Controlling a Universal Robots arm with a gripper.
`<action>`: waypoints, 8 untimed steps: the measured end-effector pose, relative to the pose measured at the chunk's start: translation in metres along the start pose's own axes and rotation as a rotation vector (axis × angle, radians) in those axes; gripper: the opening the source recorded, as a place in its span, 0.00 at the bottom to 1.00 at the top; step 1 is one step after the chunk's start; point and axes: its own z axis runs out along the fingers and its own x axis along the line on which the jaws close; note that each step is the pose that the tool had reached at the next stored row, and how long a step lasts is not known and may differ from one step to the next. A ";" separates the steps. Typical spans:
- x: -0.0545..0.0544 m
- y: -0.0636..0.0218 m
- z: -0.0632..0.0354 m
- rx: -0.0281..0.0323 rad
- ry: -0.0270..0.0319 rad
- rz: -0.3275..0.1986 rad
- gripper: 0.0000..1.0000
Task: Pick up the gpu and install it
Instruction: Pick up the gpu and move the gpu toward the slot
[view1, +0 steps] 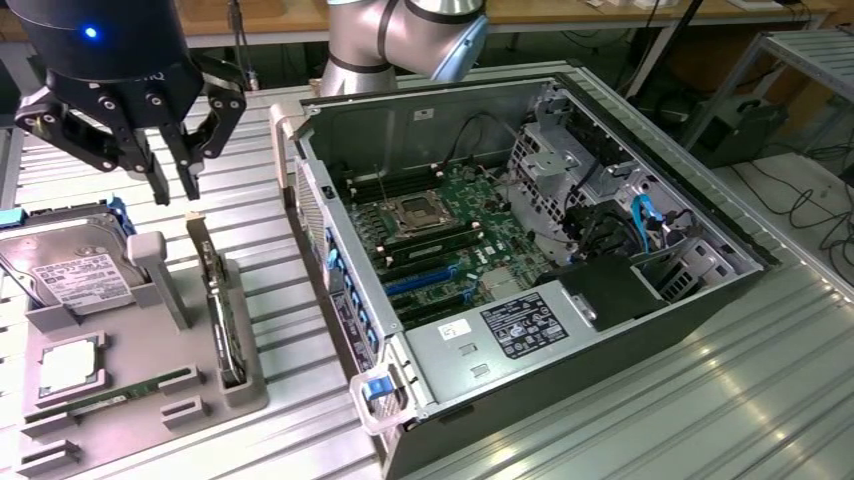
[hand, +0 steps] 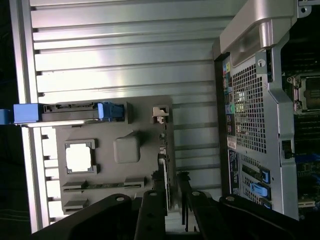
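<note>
Black end effector (view1: 176, 192), fingers apart, hovers over the thin, dark, edge-on gpu (view1: 211, 285) slab

I get the gpu (view1: 220, 310) only edge-on, its faces unreadable, and the hard drive (view1: 60, 265) is clipped at the exterior view's left edge.

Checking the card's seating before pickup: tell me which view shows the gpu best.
The exterior view: the gpu stands on edge in the grey holder, its whole length visible. The wrist view looks down on its thin top edge.
</note>
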 end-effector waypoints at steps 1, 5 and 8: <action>0.000 0.0000 0.0000 -0.0001 0.0000 0.000 0.30; 0.000 0.0000 0.0000 -0.0004 0.0000 0.000 0.48; 0.000 0.0000 0.0000 -0.0006 0.0001 0.000 0.60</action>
